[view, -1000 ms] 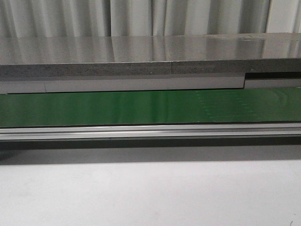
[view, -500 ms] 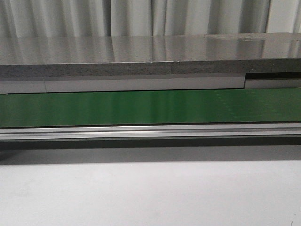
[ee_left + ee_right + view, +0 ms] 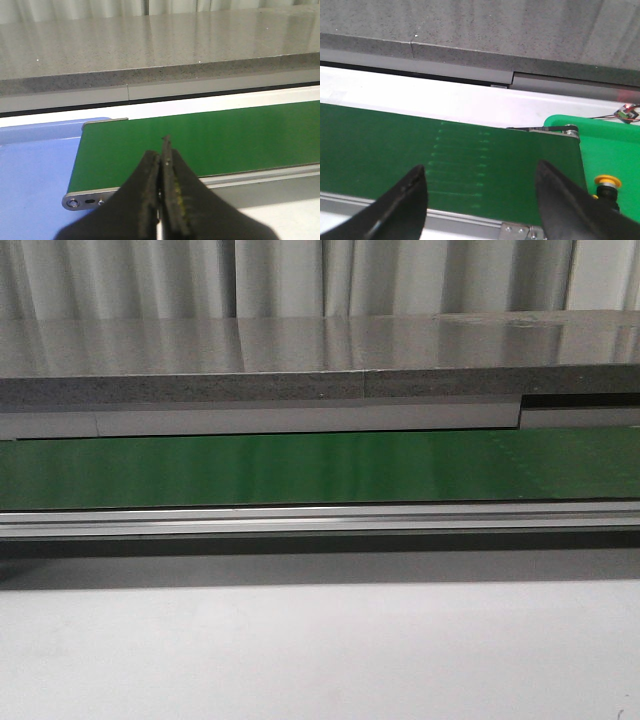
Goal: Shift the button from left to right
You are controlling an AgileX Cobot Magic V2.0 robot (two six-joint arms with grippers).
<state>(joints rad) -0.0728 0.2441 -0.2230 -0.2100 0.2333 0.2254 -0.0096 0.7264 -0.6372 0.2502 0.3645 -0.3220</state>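
Pincer, left [image 3: 161, 200]: I see jaws pressed together, empty, over belt [image 3: 200, 140] end.
Pincer, right [image 3: 482, 200]: spread wide above belt.
Button [image 3: 606, 187]: yellow head, on green tray [image 3: 610, 150] just beside right pincer finger.

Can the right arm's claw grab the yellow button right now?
Not yet, it must first move over and down to it. The right gripper is open, and the button sits just beside it in the green tray, past the end of the green belt, with nothing visible between them.
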